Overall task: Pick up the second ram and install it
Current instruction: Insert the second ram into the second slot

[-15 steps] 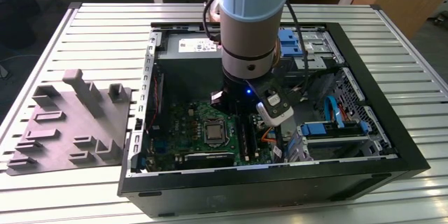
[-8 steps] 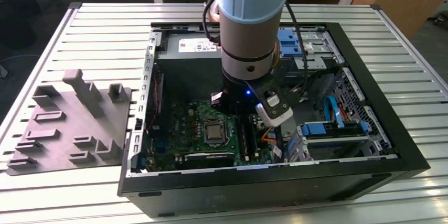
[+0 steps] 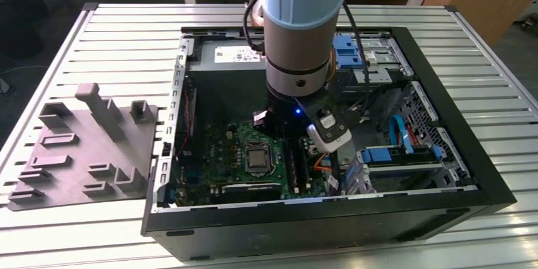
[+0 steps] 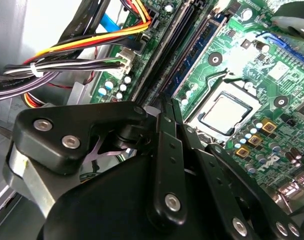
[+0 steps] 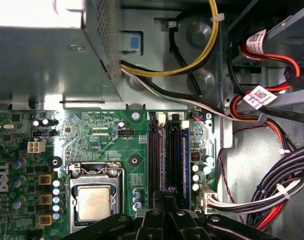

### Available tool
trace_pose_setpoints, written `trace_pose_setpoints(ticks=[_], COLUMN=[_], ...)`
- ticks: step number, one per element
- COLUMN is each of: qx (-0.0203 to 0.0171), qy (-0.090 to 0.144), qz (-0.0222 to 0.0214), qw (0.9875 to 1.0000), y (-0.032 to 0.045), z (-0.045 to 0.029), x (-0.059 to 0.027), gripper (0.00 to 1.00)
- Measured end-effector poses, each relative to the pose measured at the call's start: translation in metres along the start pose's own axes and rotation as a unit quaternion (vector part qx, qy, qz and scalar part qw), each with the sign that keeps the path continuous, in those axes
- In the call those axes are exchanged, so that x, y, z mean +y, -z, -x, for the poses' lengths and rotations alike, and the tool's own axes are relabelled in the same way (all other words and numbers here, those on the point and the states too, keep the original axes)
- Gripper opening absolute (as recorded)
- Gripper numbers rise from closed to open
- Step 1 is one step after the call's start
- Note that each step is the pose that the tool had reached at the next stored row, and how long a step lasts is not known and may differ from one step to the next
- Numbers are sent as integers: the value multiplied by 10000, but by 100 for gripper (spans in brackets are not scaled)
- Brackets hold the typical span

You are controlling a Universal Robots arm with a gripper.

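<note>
the hand point(image 5: 167, 202) is being held low inside the open computer case point(image 3: 470, 181), right over the near end of the memory slots point(image 5: 153, 155) on the green motherboard point(image 5: 92, 135). its fingers point(image 4: 167, 150) are being kept pressed close together, with hardly a gap between them; whether anything thin is being pinched there cannot be told. a long dark-blue stick, judged to be the second ram point(image 5: 184, 155), is being seen standing on edge in the slot row in both wrist views, just beside the closed fingertips, toward the bundled cables point(image 5: 272, 195). its long axis is running straight away from the hand, parallel to the black slots, toward the grey power supply point(image 5: 47, 60). the fingers are being lined up along that same axis. the processor socket point(image 5: 94, 200) is lying on the other side of the slots. in the exterior view the grey moulded tray point(image 3: 84, 149) is resting on the table point(image 3: 126, 36), well apart from the hand.
</note>
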State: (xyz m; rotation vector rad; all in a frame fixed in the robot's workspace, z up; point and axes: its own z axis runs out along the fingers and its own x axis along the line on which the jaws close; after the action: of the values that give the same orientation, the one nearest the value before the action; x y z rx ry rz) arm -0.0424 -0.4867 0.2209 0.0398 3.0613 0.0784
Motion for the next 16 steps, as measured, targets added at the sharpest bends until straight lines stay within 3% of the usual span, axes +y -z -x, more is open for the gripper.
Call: trace_pose_setpoints(ticks=[5, 16], qx=[1, 1], qy=[-4, -4], qz=[57, 63], qw=[10000, 10000], y=[0, -9], z=[1, 0], x=[-1, -12], gripper=[11, 11])
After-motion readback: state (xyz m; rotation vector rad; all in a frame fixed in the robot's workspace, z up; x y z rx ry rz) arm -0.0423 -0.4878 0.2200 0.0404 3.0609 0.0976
